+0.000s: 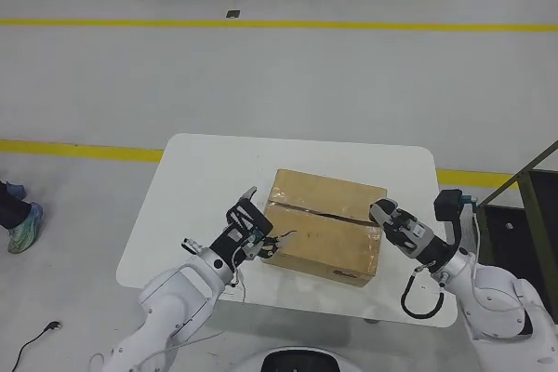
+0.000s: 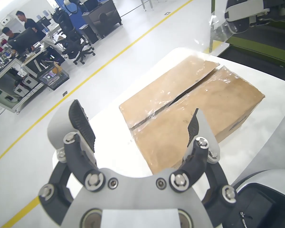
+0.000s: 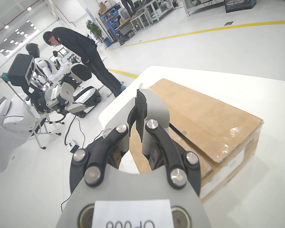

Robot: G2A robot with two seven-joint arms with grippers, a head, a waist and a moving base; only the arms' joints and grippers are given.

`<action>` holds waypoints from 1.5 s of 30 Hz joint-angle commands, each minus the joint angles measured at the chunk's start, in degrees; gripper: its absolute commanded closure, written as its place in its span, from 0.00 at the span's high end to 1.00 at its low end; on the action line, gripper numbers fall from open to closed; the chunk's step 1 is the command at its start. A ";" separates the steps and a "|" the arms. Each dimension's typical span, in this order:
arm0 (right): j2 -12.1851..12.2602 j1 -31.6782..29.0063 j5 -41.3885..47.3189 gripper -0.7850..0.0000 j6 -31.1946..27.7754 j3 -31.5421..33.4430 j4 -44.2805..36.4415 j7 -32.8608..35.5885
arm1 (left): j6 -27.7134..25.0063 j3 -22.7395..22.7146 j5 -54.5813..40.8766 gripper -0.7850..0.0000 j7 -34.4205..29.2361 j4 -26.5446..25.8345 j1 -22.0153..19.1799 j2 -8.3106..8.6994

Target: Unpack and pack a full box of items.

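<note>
Hovering just beside the 8 o'clock corner of the brown cardboard box, my left gripper has its jaws spread wide with nothing in them. My right gripper sits at the box's 3 o'clock end, its fingers pressed together, and a piece of clear tape or film hangs from their tips.

The box lies flat near the middle of the white rounded table, a little toward 3 o'clock. Both top flaps are down. The seam between them gapes slightly under glossy clear tape.

I judge the task to be at its very start: the box is not opened, no item is out on the table, and all the unpacking and repacking is left.

As for writing, there is dark print on the side wall facing me, near the 5 o'clock corner, too small to tell. A white paper label on my right wrist plate carries dark characters.
</note>
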 commanded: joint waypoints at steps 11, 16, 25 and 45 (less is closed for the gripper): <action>0.03 2.56 5.51 0.00 6.08 -2.47 -3.62 4.22 | 1.05 9.73 0.92 1.00 -2.46 8.53 -9.24 -2.50; 0.00 3.05 5.19 0.00 8.20 -2.78 -4.74 3.50 | 2.15 10.85 -0.34 1.00 -3.83 10.56 -10.30 -3.18; 0.03 3.48 4.94 0.00 10.46 -2.80 -6.81 2.88 | 3.10 11.12 -3.14 1.00 -6.34 13.61 -11.34 -4.03; 0.17 2.55 3.53 0.00 11.75 -3.11 -7.71 2.36 | 6.69 13.64 -4.14 0.37 -8.16 19.50 -15.82 -6.48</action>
